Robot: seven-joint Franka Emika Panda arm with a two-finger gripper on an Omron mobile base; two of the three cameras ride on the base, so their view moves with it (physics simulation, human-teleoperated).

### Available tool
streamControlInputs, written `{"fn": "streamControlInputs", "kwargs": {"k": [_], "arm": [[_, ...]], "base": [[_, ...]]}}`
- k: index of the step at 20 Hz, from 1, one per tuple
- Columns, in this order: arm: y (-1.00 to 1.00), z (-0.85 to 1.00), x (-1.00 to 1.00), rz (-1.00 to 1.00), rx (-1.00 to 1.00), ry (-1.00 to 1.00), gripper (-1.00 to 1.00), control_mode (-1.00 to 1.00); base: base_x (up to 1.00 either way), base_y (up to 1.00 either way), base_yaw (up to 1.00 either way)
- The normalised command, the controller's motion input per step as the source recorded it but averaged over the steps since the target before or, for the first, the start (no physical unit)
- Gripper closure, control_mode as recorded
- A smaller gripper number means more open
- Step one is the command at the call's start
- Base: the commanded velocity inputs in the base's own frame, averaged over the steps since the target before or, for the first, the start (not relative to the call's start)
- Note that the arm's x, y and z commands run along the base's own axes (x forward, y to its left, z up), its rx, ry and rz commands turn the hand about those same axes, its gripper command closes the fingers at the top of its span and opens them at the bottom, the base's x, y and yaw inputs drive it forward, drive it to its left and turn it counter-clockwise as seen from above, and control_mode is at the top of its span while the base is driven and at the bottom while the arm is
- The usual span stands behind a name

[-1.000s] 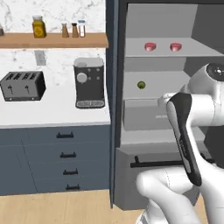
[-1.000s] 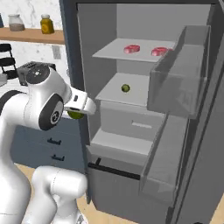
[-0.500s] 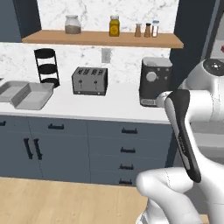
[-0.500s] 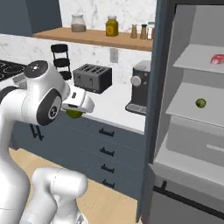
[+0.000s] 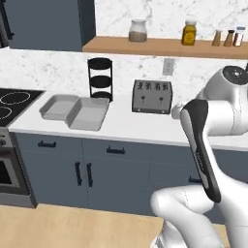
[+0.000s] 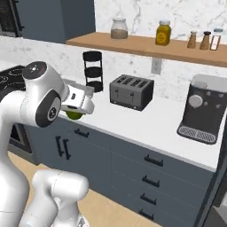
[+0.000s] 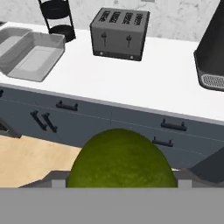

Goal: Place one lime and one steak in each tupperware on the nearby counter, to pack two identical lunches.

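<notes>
The claw (image 6: pixel 76 113) is closed around a round, olive-green lime (image 7: pixel 121 159) held between its tips, in the air in front of the white counter (image 5: pixel 126 130), where two light-grey tupperware (image 5: pixel 89 114) tubs sit side by side, touching.

Flat, bright render light; no hard shadows, no glare.
Counter (image 5: pixel 126 127) reads near pure white, evenly lit; only faint soft shading under the toaster (image 5: pixel 152 97) and rack (image 5: pixel 100 77). Cabinets (image 6: pixel 133 173) stay a uniform dark blue-grey. Soft highlight gradients on the arm (image 5: pixel 203 145), nothing blown out. Both base views slightly soft and low-res, edges a bit jagged. Hand view: lime (image 7: pixel 122 162) fills the lower middle, close up, mottled texture, a little blurry. No visible bending at the frame edges.
</notes>
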Motion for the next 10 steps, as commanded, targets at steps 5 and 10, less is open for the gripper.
{"fn": "streamControlInputs", "kwargs": {"k": [5,10], "arm": [[0.00,0.00,0.00,0.00,0.00,0.00,1.00,1.00],[0.00,0.00,0.00,0.00,0.00,0.00,1.00,1.00]], "base": [[0.99,1.00,-0.10],[0.84,1.00,-0.31]]}}
